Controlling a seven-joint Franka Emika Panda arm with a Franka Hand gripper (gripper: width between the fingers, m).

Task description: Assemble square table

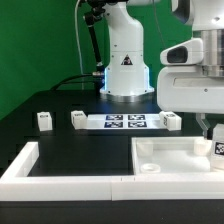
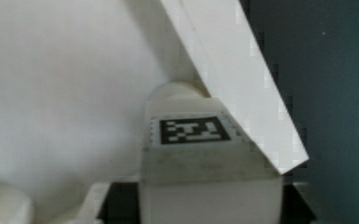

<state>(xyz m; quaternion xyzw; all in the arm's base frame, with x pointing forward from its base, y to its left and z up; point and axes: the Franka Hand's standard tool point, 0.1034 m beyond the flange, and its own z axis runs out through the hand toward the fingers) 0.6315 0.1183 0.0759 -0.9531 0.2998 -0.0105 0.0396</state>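
The white square panel (image 1: 165,158) lies at the exterior view's right, its raised rim (image 2: 240,75) crossing the wrist view. My gripper (image 1: 211,136) hangs low over the panel's right part. A short white leg (image 2: 197,140) with a black-and-white tag stands upright on the panel (image 2: 60,90), and the same leg (image 1: 217,150) shows under the hand. The gripper (image 2: 211,196) has its dark fingers (image 2: 130,198) pressed against both sides of this leg. Three more legs (image 1: 44,121), (image 1: 77,119), (image 1: 172,122) lie on the black table.
The marker board (image 1: 125,122) lies between the loose legs, in front of the robot base (image 1: 125,70). A long white L-shaped border wall (image 1: 60,170) runs along the table's near side and left. A green backdrop stands behind.
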